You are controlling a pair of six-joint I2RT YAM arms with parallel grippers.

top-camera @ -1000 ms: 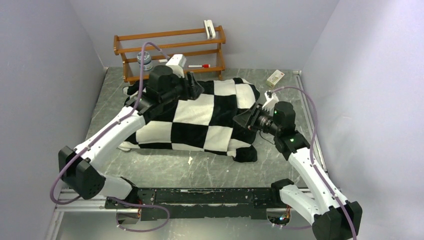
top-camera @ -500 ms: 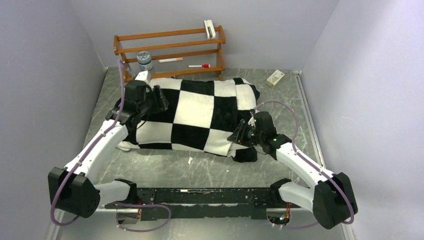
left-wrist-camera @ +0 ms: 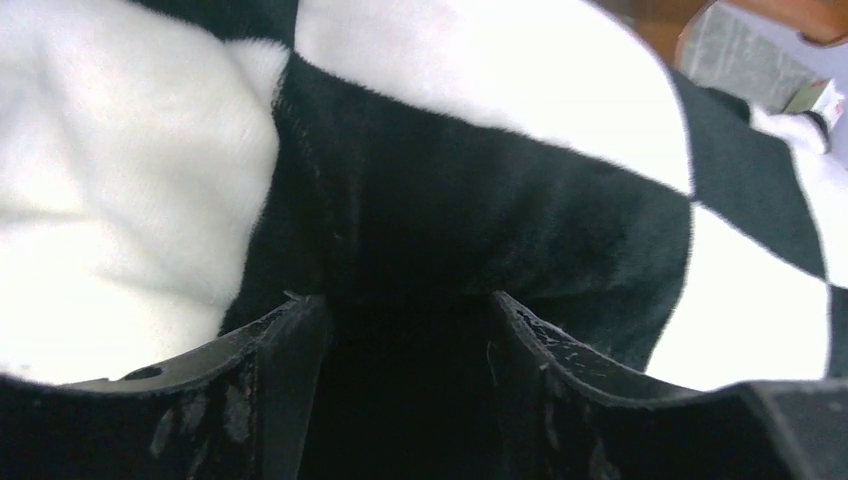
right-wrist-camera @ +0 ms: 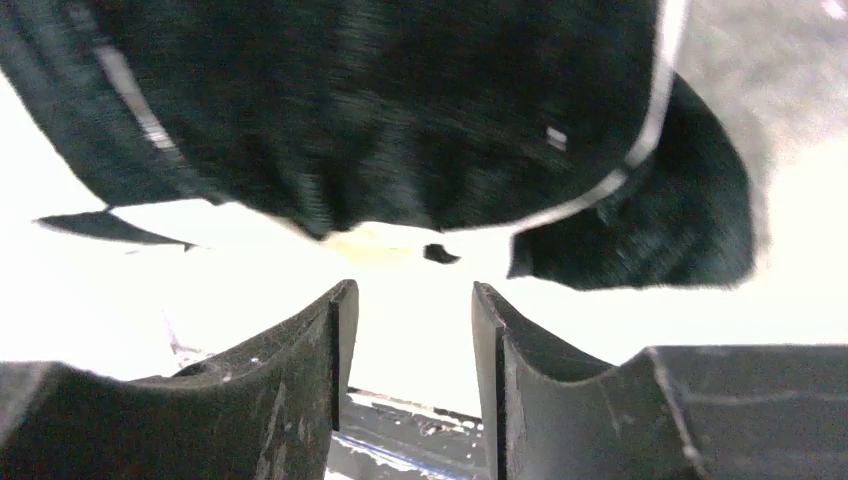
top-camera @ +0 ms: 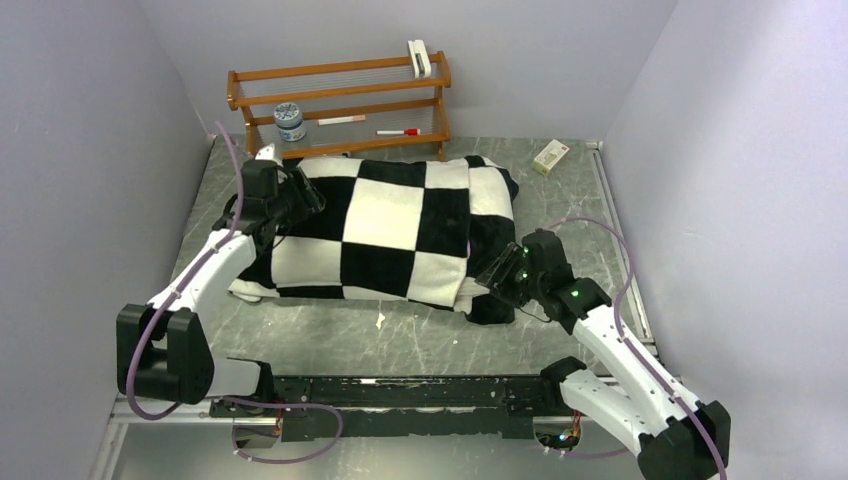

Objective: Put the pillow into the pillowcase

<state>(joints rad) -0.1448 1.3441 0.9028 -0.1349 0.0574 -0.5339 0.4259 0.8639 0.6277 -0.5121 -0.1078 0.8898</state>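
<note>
black plush meets my left tool [left-wrist-camera: 400, 300], jaws parted at the left end of the pillowcase [top-camera: 390, 225], hold unclear. it lies lengthwise left to right on the surface [top-camera: 400, 335], plump, the pillow [top-camera: 247, 290] peeking white at its near-left corner. my right tool [right-wrist-camera: 412, 290] gapes empty by the near-right corner.

The pillow [top-camera: 247, 291] is almost wholly hidden inside the pillowcase [top-camera: 385, 225]. The right wrist view is blurred and washed out. Whether the left tool [left-wrist-camera: 405, 300] pinches cloth, I cannot tell.
</note>
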